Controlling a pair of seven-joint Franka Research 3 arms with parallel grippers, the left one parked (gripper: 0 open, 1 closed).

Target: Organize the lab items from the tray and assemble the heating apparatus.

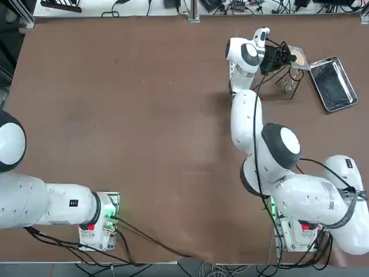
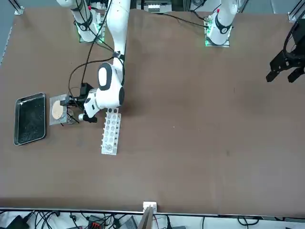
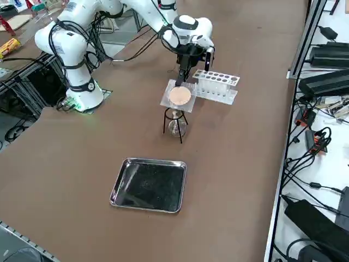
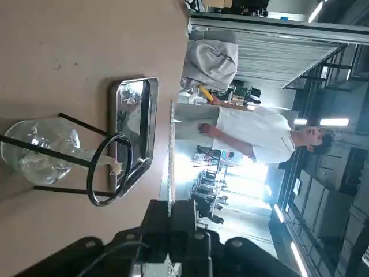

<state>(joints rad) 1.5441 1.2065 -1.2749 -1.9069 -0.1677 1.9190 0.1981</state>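
Claw: right claw (image 3: 184, 76), upper centre of the side view, pinching 1 edge of the gauze mat (image 3: 178, 96).
Mat: held flat just above the tripod (image 3: 173, 123), burner (image 3: 175, 125) beneath.
Tray: tray (image 3: 149, 184) sits empty, lower centre.
Next: lower straight down.

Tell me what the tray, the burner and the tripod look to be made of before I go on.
Tray: polished metal by the look, with a bright rim and dark mirror-like floor.
Burner: clear glass, see-through with glints.
Tripod: thin black wire, probably coated metal, its ring standing above the burner.
The right gripper is shut on the gauze mat, held over the tripod.
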